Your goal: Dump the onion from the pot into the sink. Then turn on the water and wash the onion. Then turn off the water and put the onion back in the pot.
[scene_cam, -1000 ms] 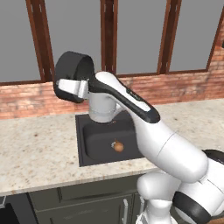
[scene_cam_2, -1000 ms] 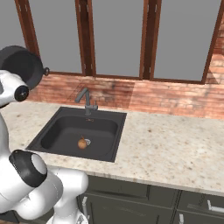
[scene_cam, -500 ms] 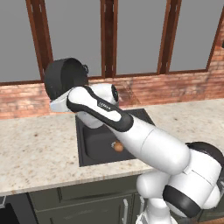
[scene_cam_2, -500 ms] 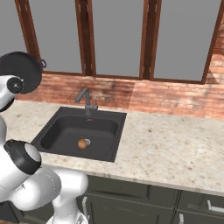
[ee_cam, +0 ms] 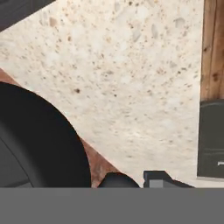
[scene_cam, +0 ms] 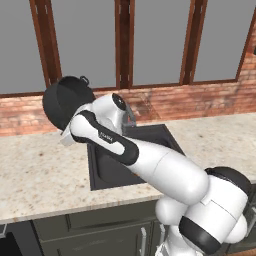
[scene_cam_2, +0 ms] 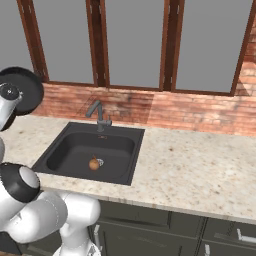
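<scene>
Round black pot [scene_cam: 67,101] is tipped on its side, high over the worktop's left end, jaws pinching it; rigid, heavy — keep your rim hold. Small orange-brown onion [scene_cam_2: 93,163] lies by the drain.

The pot [scene_cam: 64,100] at the gripper looks like matt black metal, smooth, with a faint sheen on its curved wall. Below it the counter [scene_cam: 40,170] is speckled beige stone, polished. The sink [scene_cam_2: 75,150] beside is matt black, its faucet [scene_cam_2: 98,116] brushed grey metal. The onion [scene_cam_2: 93,163] has a dull orange-brown skin. The wall [scene_cam_2: 190,112] behind is rough red brick under dark wooden window frames [scene_cam_2: 170,45].
</scene>
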